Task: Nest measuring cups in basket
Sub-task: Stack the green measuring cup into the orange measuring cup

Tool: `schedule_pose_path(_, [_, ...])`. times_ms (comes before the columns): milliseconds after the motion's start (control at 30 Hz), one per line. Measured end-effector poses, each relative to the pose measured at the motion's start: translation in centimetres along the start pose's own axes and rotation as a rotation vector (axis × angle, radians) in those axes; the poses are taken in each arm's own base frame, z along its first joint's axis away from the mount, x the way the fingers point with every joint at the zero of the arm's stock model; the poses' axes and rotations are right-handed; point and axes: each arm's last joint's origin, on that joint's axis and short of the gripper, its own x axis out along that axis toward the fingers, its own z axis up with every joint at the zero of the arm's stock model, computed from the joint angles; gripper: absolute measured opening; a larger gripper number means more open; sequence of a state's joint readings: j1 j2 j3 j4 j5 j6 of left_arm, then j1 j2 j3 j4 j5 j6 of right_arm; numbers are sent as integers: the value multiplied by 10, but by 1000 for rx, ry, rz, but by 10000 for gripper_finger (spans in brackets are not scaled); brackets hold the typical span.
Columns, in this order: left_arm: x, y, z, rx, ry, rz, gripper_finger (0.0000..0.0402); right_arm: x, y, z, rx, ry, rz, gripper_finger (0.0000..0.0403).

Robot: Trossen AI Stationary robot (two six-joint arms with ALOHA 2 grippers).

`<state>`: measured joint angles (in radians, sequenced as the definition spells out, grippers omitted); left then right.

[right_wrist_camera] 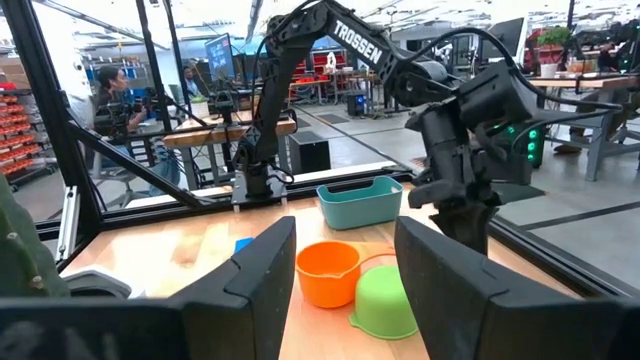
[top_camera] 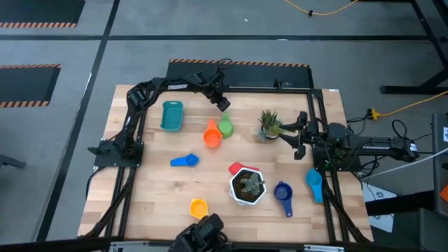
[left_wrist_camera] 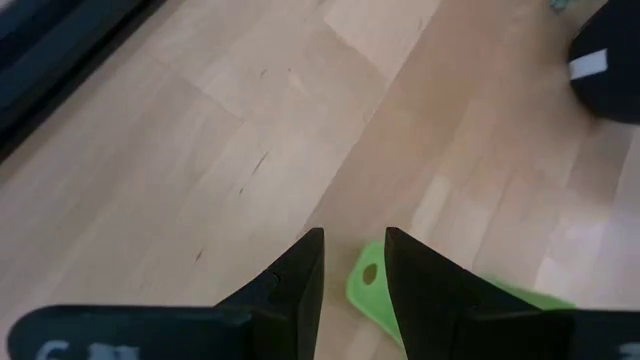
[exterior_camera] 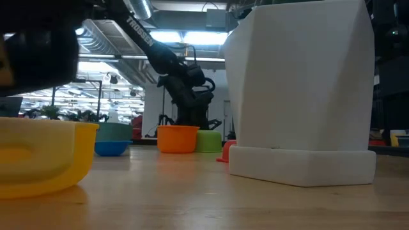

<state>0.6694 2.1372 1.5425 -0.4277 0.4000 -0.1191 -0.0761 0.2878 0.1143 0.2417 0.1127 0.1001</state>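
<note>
I am a two-armed robot at a wooden table, seen from above. The teal basket sits empty near the far left corner, the place where the measuring cups must end up stacked. A white hexagonal plant pot stands at the middle front, and a small green plant stands toward the right; neither belongs to the job.

The cups lie scattered. The orange cup and green cup sit touching each other, just right of the basket. A light blue cup lies near the centre, a red cup against the pot, a yellow cup at the front, a dark blue cup and another light blue cup to the right.

My left gripper hangs just above the green cup, its fingers slightly parted and empty, lined up over the cup's flat handle, which I judge I should grasp first. My right gripper waits beside the plant, its fingers spread and holding nothing.
</note>
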Motion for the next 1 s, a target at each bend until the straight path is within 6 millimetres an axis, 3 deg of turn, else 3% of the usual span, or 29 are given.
schedule_pose_path(1000, [16, -3, -15, -4, 121, -12, 101, 0, 0, 0, 0, 0, 0, 177])
